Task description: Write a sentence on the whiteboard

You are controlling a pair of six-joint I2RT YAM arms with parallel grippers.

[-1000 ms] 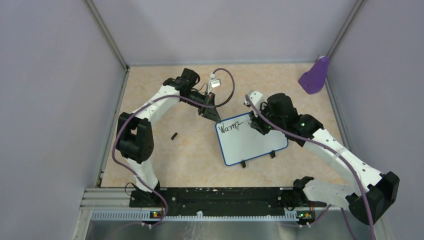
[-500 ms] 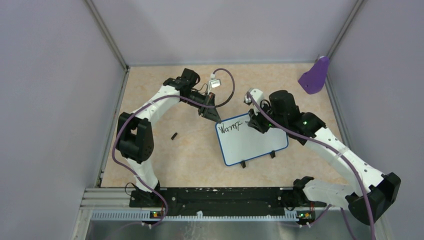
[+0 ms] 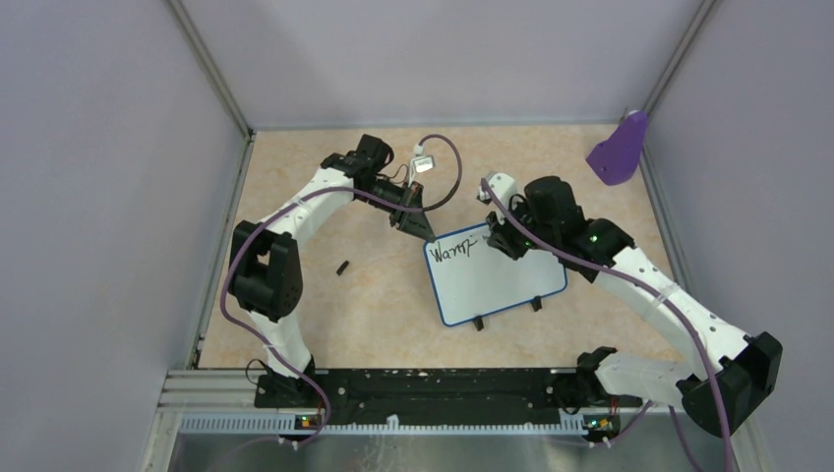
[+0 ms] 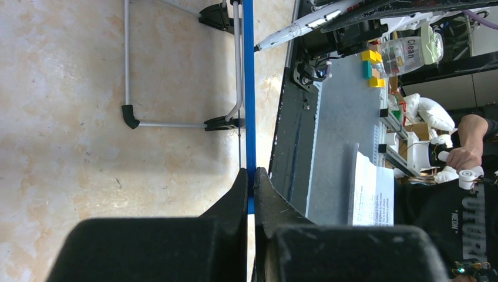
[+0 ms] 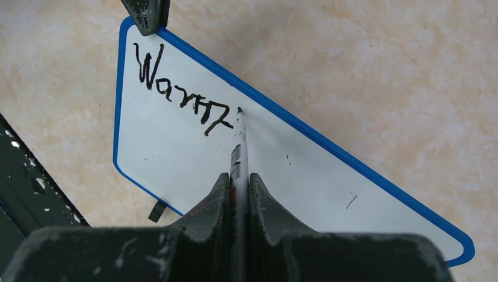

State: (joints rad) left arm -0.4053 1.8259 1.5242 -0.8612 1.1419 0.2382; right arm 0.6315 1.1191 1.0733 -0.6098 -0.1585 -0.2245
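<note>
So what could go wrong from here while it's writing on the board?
1. The left end effector pinches the whiteboard only at one corner of its blue rim, so marker pressure could pivot the board.
2. The marker in the right end effector has its tip close to the upper rim, beside the written word; the next letters could run off the edge.

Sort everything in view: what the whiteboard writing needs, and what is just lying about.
In use: small white blue-rimmed whiteboard; black handwritten marker text on it; white marker pen in the shut right pincer; left pincer shut on the board's rim.
Lying about: purple scoop-shaped object by the right wall; small black piece left of the board.
</note>
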